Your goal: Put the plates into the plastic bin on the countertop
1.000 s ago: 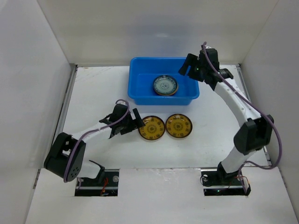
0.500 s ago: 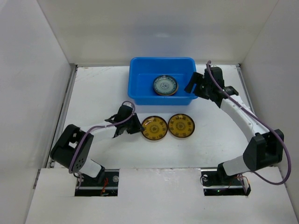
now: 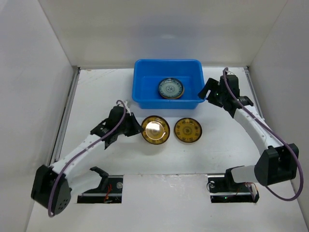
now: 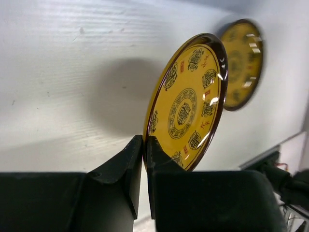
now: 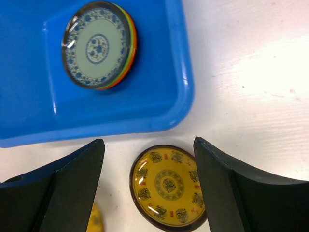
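My left gripper [image 4: 145,145] pinches the tilted plate [image 4: 186,108] by its rim; my right gripper [image 5: 148,145], jaws spread, frames the second plate [image 5: 169,186] between them.

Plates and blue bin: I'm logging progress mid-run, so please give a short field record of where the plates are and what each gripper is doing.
left gripper: shut on the rim of the held yellow-brown plate
held yellow-brown plate: tilted up off the countertop
second yellow-brown plate: flat on the countertop, in front of the blue bin
right gripper: open, empty, by the bin's near right corner
blue bin: holds a stack topped by a pale blue-green patterned plate
stack count: cannot tell
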Tool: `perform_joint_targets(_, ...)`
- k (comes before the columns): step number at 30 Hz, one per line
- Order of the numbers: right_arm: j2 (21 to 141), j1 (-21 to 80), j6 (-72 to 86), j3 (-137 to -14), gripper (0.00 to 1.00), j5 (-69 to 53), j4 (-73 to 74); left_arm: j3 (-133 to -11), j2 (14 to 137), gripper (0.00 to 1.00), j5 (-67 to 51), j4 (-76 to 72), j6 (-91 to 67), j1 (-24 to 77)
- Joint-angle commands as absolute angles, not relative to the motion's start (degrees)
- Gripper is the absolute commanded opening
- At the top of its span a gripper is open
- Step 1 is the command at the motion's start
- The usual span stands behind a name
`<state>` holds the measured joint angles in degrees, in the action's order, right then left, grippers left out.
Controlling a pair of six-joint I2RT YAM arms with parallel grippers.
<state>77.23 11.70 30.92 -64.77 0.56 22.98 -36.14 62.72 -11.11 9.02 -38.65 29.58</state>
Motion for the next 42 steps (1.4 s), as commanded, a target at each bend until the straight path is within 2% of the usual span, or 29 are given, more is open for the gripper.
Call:
perform_joint_targets(1, 74.54, 10.24, 32.08, -62.15, 0.8, 0.35, 19.78, -44.54, 55.29, 0.0, -12.83, 15.81, -36.74, 29.05)
perform_joint_targets(5, 71.81, 9.27, 34.45, -56.71, 0.8, 0.35, 19.16, -54.65, 55.19, 0.02, -15.55, 18.19, -36.39, 26.59)
perform_joint_targets(10, 65.84, 9.1, 38.31, -48.71, 0.8, 0.26, 18.37, -62.83, 63.7, 0.03, -18.8, 12.05, -36.83, 21.85)
perform_joint_targets(18, 53.63, 9.36, 42.88, -40.18, 0.8, -1.93, 22.93, -76.18, 88.65, 0.03, -21.35, 0.1, -37.44, 17.89)
perform_joint_targets(29, 44.12, 17.0, 51.5, -31.91, 0.79, -1.06, 27.24, -96.84, 114.33, 0.03, -22.5, -0.88, -35.42, 18.85)
perform_joint_targets(37, 41.13, 21.49, 57.12, -29.62, 0.78, 3.51, 31.38, -104.67, 125.23, 0.06, -22.85, -0.27, -34.54, 19.29)
perform_joint_targets(42, 41.31, 21.84, 59.06, -27.6, 0.78, 3.52, 30.5, -106.87, 129.19, 0.13, -22.77, 0.35, -33.84, 19.47)
